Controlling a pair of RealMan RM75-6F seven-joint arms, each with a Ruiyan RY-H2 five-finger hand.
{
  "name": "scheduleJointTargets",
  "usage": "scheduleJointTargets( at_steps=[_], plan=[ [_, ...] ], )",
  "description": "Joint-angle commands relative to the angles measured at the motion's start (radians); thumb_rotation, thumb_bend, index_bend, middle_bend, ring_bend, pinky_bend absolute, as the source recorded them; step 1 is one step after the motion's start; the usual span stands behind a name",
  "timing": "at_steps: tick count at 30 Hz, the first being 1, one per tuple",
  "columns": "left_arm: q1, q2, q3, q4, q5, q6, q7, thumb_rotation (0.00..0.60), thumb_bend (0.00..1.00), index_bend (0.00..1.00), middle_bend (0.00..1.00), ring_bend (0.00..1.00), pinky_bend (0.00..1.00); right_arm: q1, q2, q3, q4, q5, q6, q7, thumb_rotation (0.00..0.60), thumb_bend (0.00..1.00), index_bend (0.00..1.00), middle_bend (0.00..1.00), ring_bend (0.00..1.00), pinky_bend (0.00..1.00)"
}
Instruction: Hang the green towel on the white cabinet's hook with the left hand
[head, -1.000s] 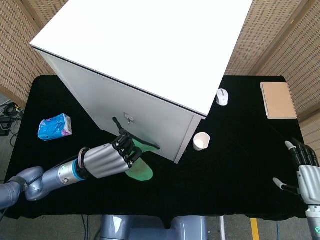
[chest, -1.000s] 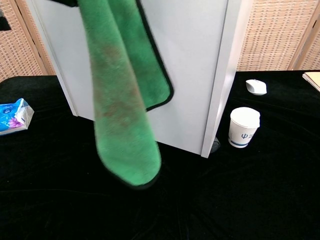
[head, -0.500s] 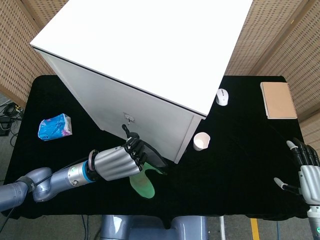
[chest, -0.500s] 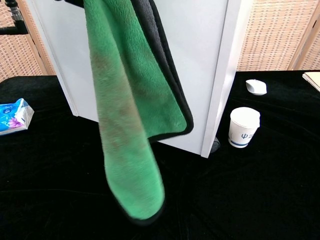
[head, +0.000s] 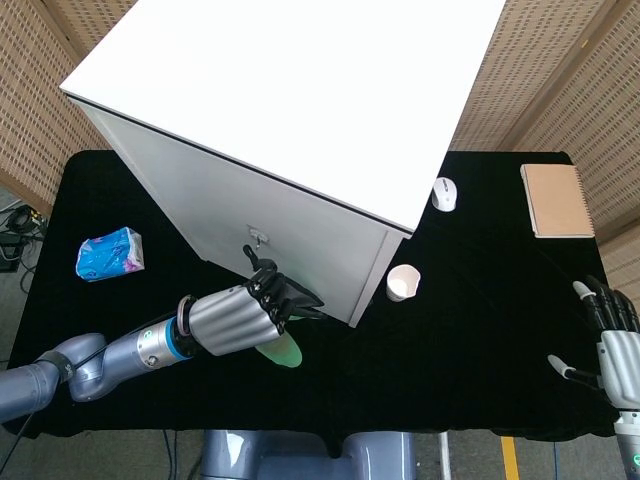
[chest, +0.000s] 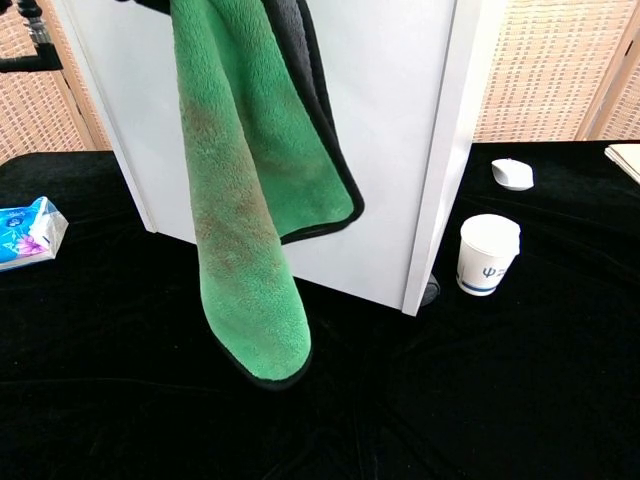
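Observation:
My left hand (head: 235, 318) grips the top of the green towel (chest: 250, 200), a fleecy cloth with a dark edge. The towel (head: 282, 352) hangs down in front of the white cabinet (head: 290, 120), clear of the table. The small metal hook (head: 259, 238) sits on the cabinet's front face, just above and behind my left hand's fingers, with nothing on it. The chest view shows only the hanging towel against the cabinet (chest: 400, 120); the hand is out of that frame. My right hand (head: 612, 345) is at the table's near right corner, fingers apart, holding nothing.
A white paper cup (head: 403, 283) stands by the cabinet's right corner, seen also as the cup (chest: 488, 254) in the chest view. A white mouse (head: 444, 193), a brown notebook (head: 557, 200) and a blue tissue pack (head: 110, 253) lie on the black table (head: 480, 330).
My left hand has moved slightly right toward the hook with the towel. The towel swung outward half a second ago and now hangs closer to the cabinet. The right hand barely moved.

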Motion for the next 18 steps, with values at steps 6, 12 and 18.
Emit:
scheduleJointTargets(
  at_steps=[6, 12, 18],
  plan=[
    [0.000, 0.004, -0.011, -0.010, -0.008, 0.005, 0.006, 0.600, 0.36, 0.88, 0.86, 0.66, 0.54, 0.000, 0.001, 0.000, 0.000, -0.001, 0.000, 0.002, 0.600, 0.07, 0.00, 0.00, 0.00, 0.00],
    [-0.009, -0.014, -0.016, 0.000, -0.023, -0.016, 0.010, 0.600, 0.36, 0.88, 0.86, 0.66, 0.54, -0.001, 0.002, -0.001, -0.002, -0.001, 0.000, 0.002, 0.600, 0.07, 0.00, 0.00, 0.00, 0.00],
    [-0.015, -0.031, -0.018, 0.008, -0.023, -0.016, 0.017, 0.600, 0.36, 0.88, 0.86, 0.66, 0.54, 0.000, 0.002, 0.000, 0.000, 0.000, -0.002, 0.008, 0.600, 0.07, 0.00, 0.00, 0.00, 0.00]
  ],
)
